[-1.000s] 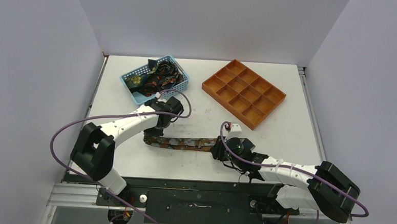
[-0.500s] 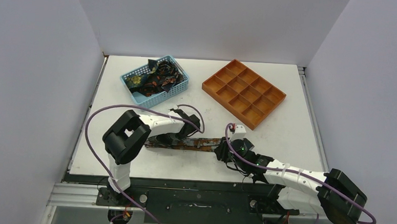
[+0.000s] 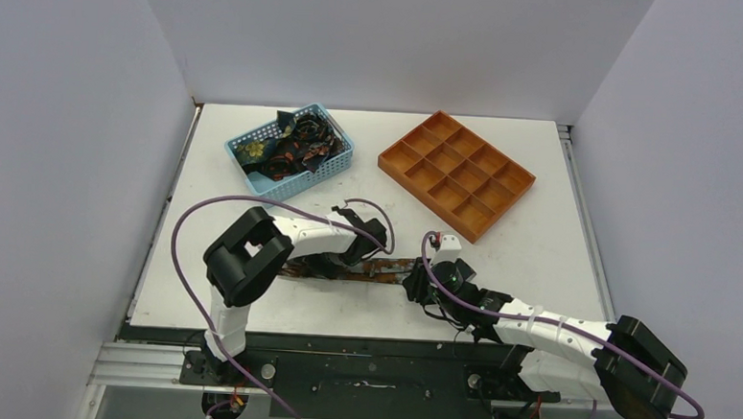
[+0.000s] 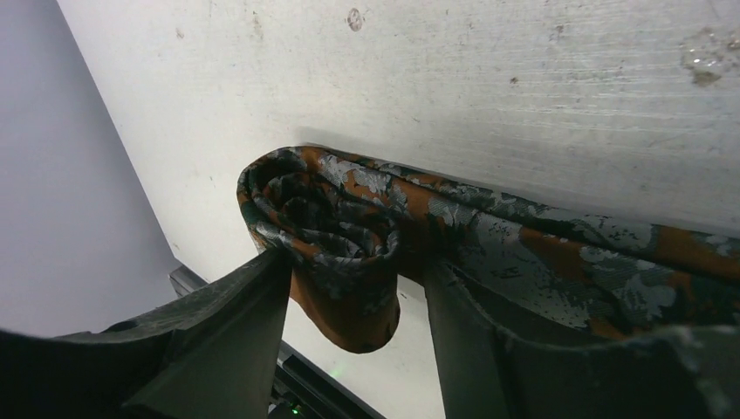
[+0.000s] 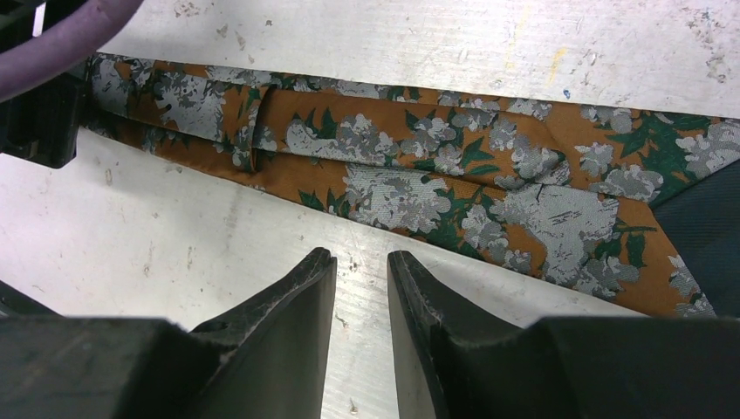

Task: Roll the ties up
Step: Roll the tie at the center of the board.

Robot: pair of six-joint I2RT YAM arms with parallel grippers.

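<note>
Far L, back of table (image 3: 539,237): blue mesh basket (image 3: 334,165) w/ a heap of dark patterned ties (image 3: 289,148) inside.

Nearer front, L of centre: L arm folds over the one tie (image 3: 389,268) laid out on the table. That tie is orange-brown w/ grey flowers and green leaves, lying flat L-to-R between the two arms. Its L end is wound into a small roll (image 4: 332,236), resting on the table w/ the rest of the strip running off to the R.

L gripper (image 4: 353,271): fingers (image 4: 253,305) apart, one on each side of the roll. The L one is at the roll's edge; can't tell if the other touches.

R gripper (image 5: 360,259): low over bare table just beside the tie's near edge, close to its wide R end. Fingers nearly together, thin gap, nothing between them, not on the fabric.

Back R of centre: orange tray (image 3: 431,203) w/ compartments, set at an angle, well apart from the tie.
</note>
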